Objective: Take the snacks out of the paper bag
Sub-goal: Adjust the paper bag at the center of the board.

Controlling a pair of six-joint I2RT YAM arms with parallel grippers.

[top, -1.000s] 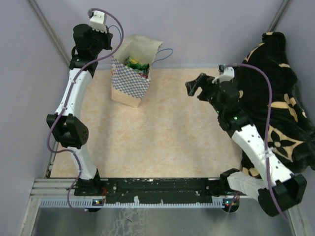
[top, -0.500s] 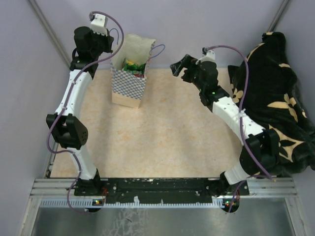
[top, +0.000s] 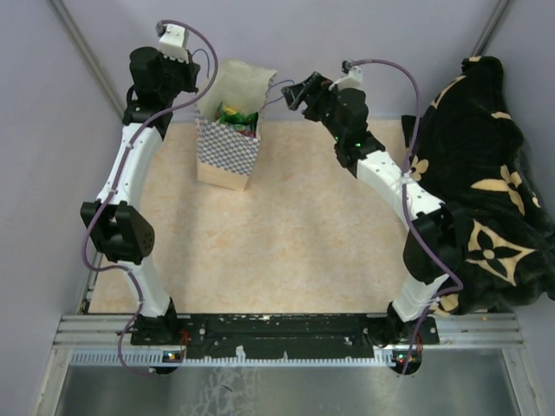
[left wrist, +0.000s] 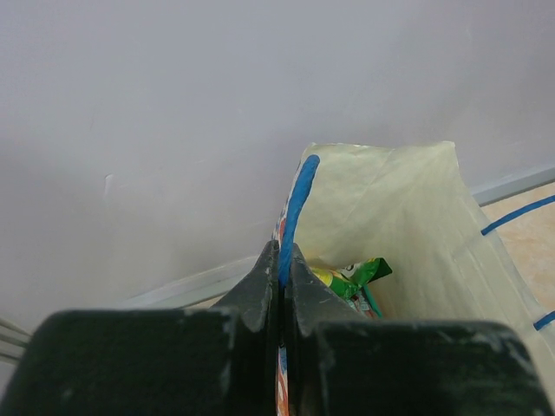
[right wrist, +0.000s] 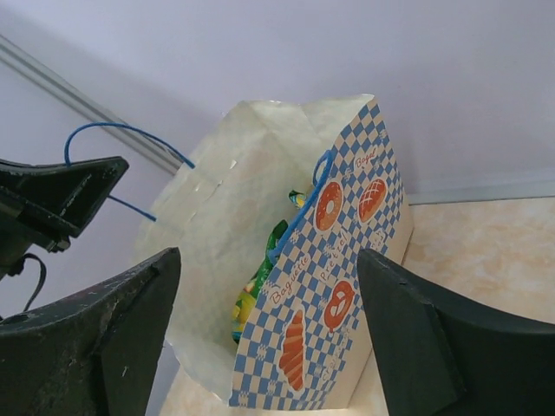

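The paper bag (top: pixel 227 152) stands at the back left of the table with its mouth open. Green and yellow snacks (top: pixel 236 114) lie inside it; they also show in the left wrist view (left wrist: pixel 351 276) and the right wrist view (right wrist: pixel 258 290). My left gripper (top: pixel 199 97) is shut on the bag's blue cord handle (left wrist: pixel 297 195) at its left rim. My right gripper (top: pixel 293 95) is open and empty, just right of the bag's mouth; in its own view the bag (right wrist: pixel 347 286) sits between its fingers (right wrist: pixel 104 347). The other blue handle (right wrist: pixel 121 130) hangs free.
A black-and-tan blanket (top: pixel 490 182) is heaped along the right side. Grey walls close in behind the bag and at both sides. The tan tabletop (top: pixel 286 243) stretches in front of the bag.
My right arm has swung from the right side across to the back, up to the bag's mouth. The left gripper has kept its hold on the handle; the bag stands a little straighter.
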